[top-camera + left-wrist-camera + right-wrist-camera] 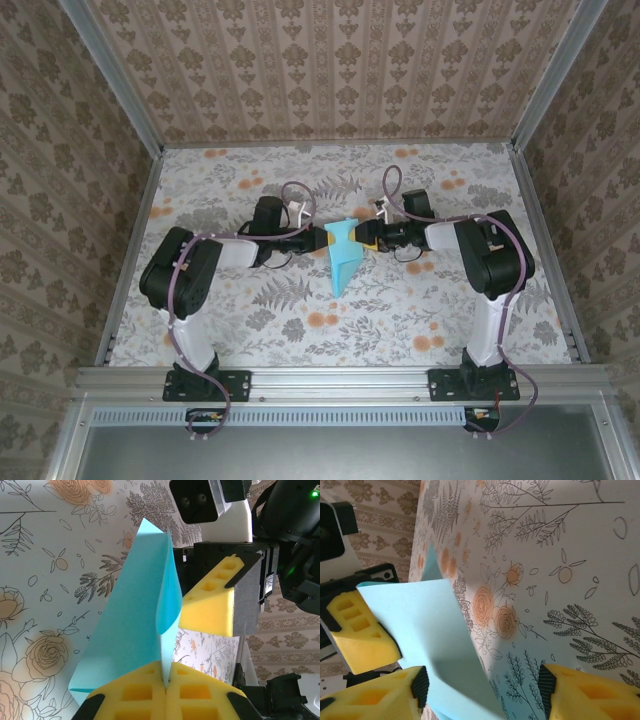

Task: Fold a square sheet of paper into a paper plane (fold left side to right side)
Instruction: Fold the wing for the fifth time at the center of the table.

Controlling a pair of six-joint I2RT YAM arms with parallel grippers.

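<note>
The light-blue paper plane (340, 256) lies at the table's middle, a pointed dart with its tip toward the near edge. In the left wrist view its left flap (131, 625) stands up and curls over, pinched at its edge between the yellow foam pads of my left gripper (166, 687), which is shut on it. My left gripper (318, 240) sits just left of the paper. Just right of it is my right gripper (368, 238). In the right wrist view that gripper (482, 685) stands open, with the raised paper (420, 630) passing between its fingers close to the left pad (375, 695).
The table (250, 310) wears a floral cloth and is fenced by metal rails and patterned walls. The two grippers face each other closely; the right gripper's yellow finger (215, 602) sits just beyond the flap, and the left gripper's finger (360, 632) shows behind the paper.
</note>
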